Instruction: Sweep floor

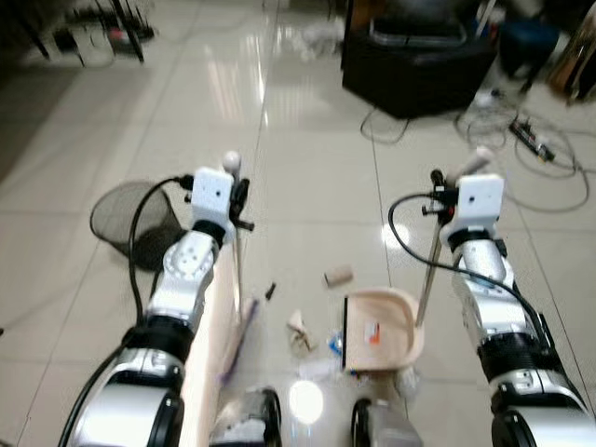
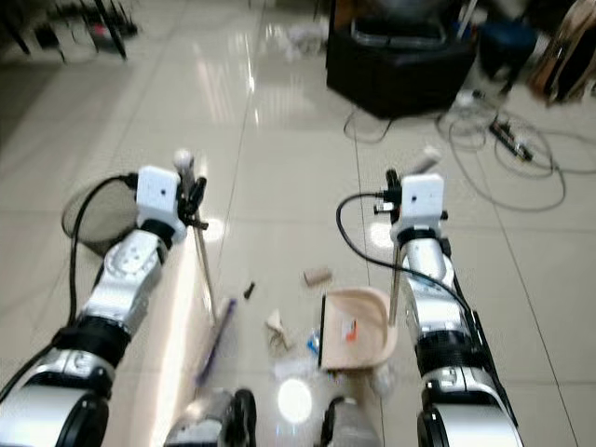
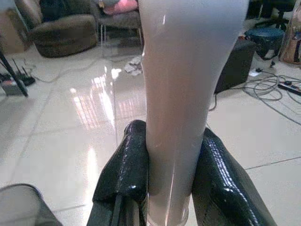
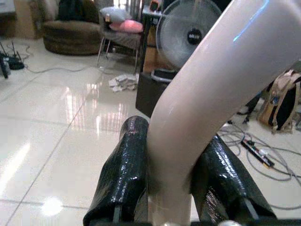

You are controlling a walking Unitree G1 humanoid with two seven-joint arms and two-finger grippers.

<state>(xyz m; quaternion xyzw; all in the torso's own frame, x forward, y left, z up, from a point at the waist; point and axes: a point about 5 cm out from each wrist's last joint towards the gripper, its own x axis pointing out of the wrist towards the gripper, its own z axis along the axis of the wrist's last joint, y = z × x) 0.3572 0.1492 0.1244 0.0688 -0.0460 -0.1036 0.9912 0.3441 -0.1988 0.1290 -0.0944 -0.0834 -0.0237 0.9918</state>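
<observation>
My left gripper (image 1: 240, 200) is shut on the pale broom handle (image 3: 183, 94), which runs down to purple bristles (image 1: 237, 335) on the floor by my left foot. My right gripper (image 1: 438, 203) is shut on the beige dustpan handle (image 4: 207, 89). The dustpan (image 1: 391, 326) rests on the tiles in front of my feet, with a white and orange scrap (image 1: 372, 333) inside. Litter lies between broom and pan: a cork-coloured piece (image 1: 338, 276), crumpled paper (image 1: 298, 328), a small dark bit (image 1: 271, 291) and blue scraps (image 1: 333, 345).
A dark mesh wastebasket (image 1: 130, 222) stands upright to my left. A black box (image 1: 414, 56) stands ahead on the right, with cables and a power strip (image 1: 531, 140) trailing over the tiles. The glossy tiled floor (image 1: 307, 168) stretches ahead.
</observation>
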